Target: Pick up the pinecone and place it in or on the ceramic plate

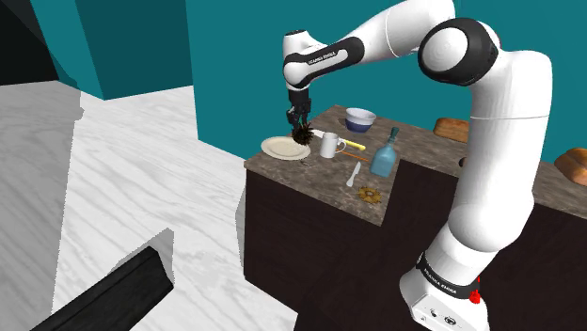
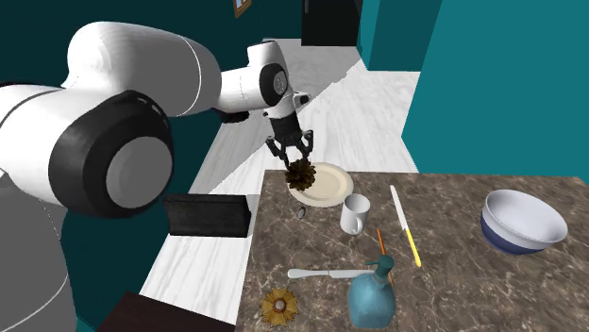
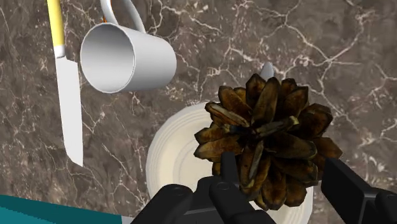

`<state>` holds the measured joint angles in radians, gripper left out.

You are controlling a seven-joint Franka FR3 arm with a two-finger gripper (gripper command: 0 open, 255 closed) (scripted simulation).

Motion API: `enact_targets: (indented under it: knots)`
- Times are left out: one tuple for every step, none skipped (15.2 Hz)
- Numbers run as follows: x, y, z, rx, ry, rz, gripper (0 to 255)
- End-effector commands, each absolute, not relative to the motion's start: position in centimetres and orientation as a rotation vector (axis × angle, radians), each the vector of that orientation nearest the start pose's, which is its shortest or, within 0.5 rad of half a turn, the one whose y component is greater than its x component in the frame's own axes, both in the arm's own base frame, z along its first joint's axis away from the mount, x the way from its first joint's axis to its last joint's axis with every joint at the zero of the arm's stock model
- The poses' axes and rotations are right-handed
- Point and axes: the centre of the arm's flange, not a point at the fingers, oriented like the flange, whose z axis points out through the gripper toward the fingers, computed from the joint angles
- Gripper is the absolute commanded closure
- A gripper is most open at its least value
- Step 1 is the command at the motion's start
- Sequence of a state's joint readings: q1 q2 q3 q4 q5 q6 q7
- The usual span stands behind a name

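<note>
A brown pinecone (image 3: 267, 137) hangs clasped between my black fingers (image 3: 229, 191), with my gripper (image 3: 280, 184) shut on it. It is lifted above the cream plate (image 3: 172, 159), over the plate's edge. In the shoulder view my gripper (image 1: 299, 120) holds the pinecone (image 1: 301, 133) just above the plate (image 1: 282, 148), near the counter's corner. The second exterior view shows the pinecone (image 2: 300, 174) in my gripper (image 2: 294, 151) hovering at the plate's (image 2: 326, 184) left rim.
A white mug (image 2: 355, 214) stands beside the plate on the marble counter (image 2: 453, 273). A yellow-handled knife (image 2: 405, 224), a blue-based bowl (image 2: 522, 220), a blue bottle (image 2: 372, 294), a table knife and a small flower-like piece (image 2: 280, 307) also lie there.
</note>
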<state>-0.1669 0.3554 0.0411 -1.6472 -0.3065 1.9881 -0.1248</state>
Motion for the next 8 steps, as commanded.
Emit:
enact_targets:
  knots:
    - [67.4,-11.6,41.4,-3.396,-0.211,0.078,255]
    - [68.5,-12.3,41.6,-3.396,-0.211,0.078,255]
    - [69.6,-13.1,41.8,-3.396,-0.211,0.078,255]
    - [70.6,-13.8,42.0,-3.396,-0.211,0.078,255]
    - [71.7,-14.5,42.2,-3.396,-0.211,0.078,255]
    - [72.8,-15.3,42.5,-3.396,-0.211,0.078,255]
    - [73.8,-16.0,42.7,-3.396,-0.211,0.078,255]
    - [74.6,-16.5,42.8,-3.396,-0.211,0.078,255]
